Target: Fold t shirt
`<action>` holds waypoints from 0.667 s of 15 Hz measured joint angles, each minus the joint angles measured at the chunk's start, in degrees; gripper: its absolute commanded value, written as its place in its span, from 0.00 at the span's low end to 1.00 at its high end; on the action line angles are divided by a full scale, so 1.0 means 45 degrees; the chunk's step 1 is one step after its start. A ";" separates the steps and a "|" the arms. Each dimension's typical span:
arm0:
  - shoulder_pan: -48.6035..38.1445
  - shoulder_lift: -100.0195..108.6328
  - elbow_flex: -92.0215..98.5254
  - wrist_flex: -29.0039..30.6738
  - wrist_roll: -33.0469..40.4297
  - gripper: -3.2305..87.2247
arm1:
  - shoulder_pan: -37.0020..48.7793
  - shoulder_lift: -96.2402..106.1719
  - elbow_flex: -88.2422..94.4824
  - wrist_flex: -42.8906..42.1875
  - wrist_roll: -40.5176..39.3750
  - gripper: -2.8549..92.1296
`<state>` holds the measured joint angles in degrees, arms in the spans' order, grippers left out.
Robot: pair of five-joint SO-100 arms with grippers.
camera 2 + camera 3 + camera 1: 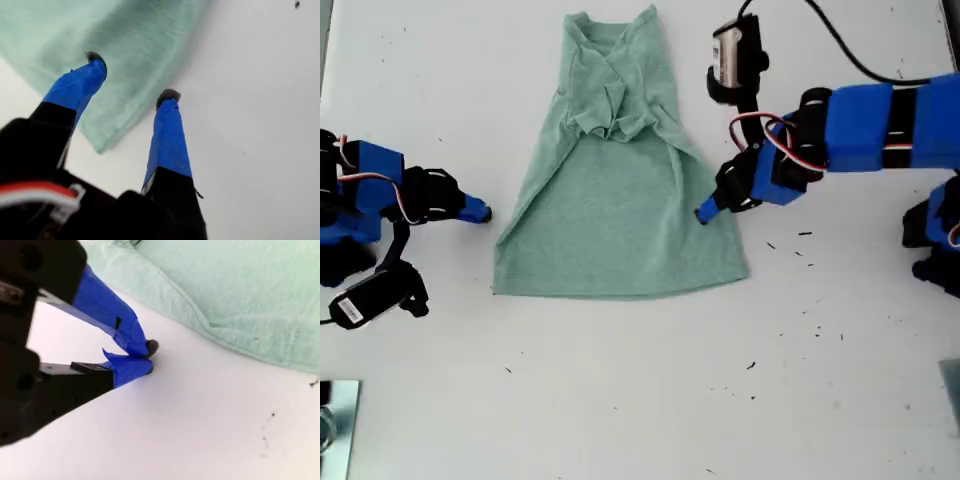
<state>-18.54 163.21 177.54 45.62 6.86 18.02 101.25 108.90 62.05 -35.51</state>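
The pale green t shirt (620,215) lies on the white table in the middle of the exterior view, hem toward the near edge, its sleeves folded inward and bunched near the collar. My first gripper (705,212) comes in from the exterior view's right and is open at the shirt's side edge. In the first wrist view, one fingertip (95,61) is over the t shirt (140,35) and the other over bare table, with my first gripper (131,77) holding nothing. My second gripper (480,212) (147,357) is shut and empty on the table, just apart from the t shirt (240,290).
A shiny metal object (335,425) sits at the exterior view's lower left corner. Black cables (860,55) run across the upper right of that view. Small dark specks (790,245) dot the white table (640,400).
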 measured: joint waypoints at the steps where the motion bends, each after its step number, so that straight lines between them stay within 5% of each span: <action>1: 0.0000 0.0000 0.0000 0.0000 0.0000 0.03 | 0.0000 -0.0293 0.0703 -0.0820 0.0078 0.27; 3: 0.0000 0.0000 0.0000 0.0000 0.0000 0.03 | 0.0059 -0.0430 0.1582 -0.1680 0.0117 0.21; 4: 0.0000 0.0000 0.0000 0.0000 0.0000 0.03 | 0.0078 -0.0586 0.1719 -0.1816 0.0117 0.03; 7: 0.0215 0.0000 0.0000 0.0000 0.0000 0.03 | 0.0078 -0.1309 0.1309 -0.1563 0.0117 0.03; 10: 0.0332 0.0000 0.0000 0.0000 0.0000 0.03 | -0.0313 -0.1465 -0.0859 0.1953 -0.0234 0.03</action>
<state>-17.05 163.21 177.54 45.62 6.86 16.61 94.66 105.03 70.84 -36.56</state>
